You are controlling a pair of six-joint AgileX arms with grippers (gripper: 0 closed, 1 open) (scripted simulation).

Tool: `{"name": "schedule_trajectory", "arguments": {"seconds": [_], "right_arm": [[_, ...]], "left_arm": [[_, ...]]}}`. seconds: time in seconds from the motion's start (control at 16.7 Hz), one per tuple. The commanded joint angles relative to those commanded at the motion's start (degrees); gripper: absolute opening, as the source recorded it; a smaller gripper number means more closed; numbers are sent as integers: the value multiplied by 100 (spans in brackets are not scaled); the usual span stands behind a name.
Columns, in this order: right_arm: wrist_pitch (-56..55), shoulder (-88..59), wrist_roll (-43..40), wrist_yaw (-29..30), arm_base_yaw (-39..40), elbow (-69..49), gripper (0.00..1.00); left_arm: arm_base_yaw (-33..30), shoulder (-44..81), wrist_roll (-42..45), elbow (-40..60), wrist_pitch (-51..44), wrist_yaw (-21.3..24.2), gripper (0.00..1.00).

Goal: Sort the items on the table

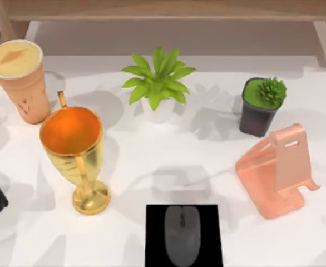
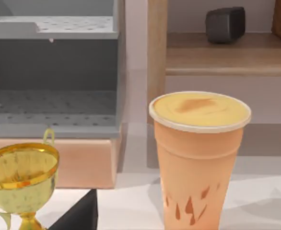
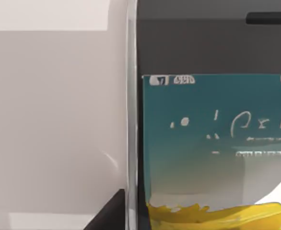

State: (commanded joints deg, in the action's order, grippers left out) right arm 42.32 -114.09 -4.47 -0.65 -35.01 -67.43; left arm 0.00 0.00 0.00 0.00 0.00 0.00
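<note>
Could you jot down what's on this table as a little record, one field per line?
Mouse: on the black pad, near edge; mouse
Cup: full, upright, far left; cup
Goblet: gold, standing beside the cup; goblet
Plants: leafy plant centre back, dark pot to its right
Stand: pink stand, right side, nothing on it
Phone: phone close in the right wrist view

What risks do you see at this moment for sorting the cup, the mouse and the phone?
1. The gold goblet stands close beside the tan cup; an arm reaching for the cup might tip it over.
2. The cup looks full, so tilting it may spill it.
3. The smartphone sits very near the right wrist camera, so a clumsy approach could push it.
</note>
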Motion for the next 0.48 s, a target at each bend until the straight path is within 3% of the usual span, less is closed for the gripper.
{"name": "schedule_trajectory", "arguments": {"seconds": [0.48], "right_arm": [[364, 279, -18, 51, -12, -216, 0]], "left_arm": [[0, 0, 0, 0, 0, 0, 100]]}}
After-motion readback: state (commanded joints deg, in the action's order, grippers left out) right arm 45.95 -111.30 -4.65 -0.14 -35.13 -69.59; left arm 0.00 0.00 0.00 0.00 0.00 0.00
